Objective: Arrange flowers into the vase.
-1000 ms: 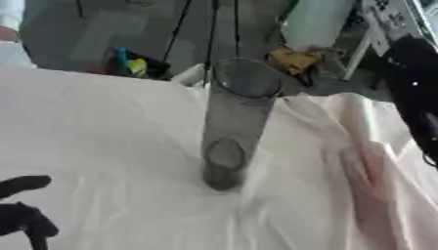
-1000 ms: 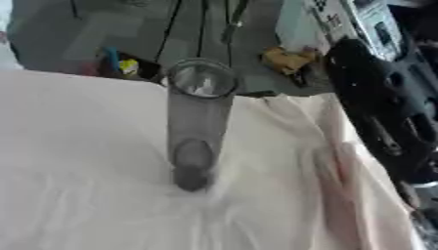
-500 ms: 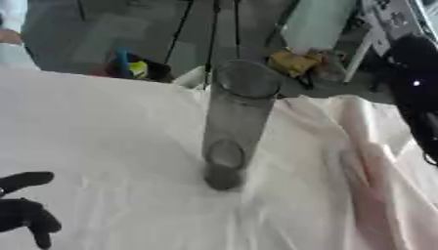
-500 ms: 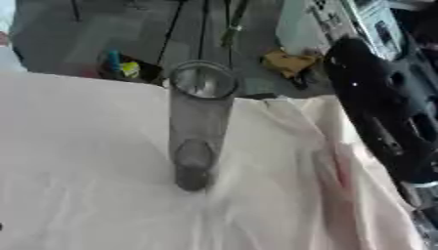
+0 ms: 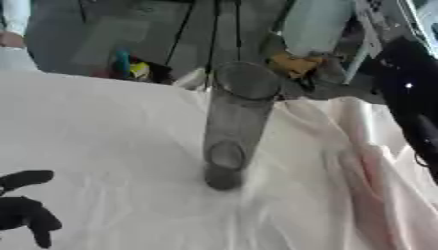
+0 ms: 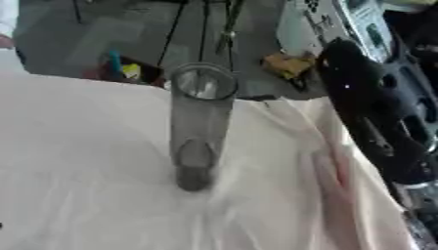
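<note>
A tall clear glass vase [image 5: 232, 132] stands upright and empty on the white tablecloth [image 5: 111, 127], near the middle of the table. A pink, long shape [image 6: 332, 178] lies on the cloth to the vase's right; I cannot tell if it is a flower or a fold. My left hand [image 5: 24, 211] shows at the lower left edge, black fingers relaxed and holding nothing, well apart from the vase. My right arm [image 6: 376, 122] runs down the right side, and its hand is out of the picture.
Beyond the table's far edge are dark tripod legs, a yellow object [image 5: 293, 63] and small coloured items [image 5: 126, 66]. A person's white sleeve [image 5: 15, 19] shows at the far left corner.
</note>
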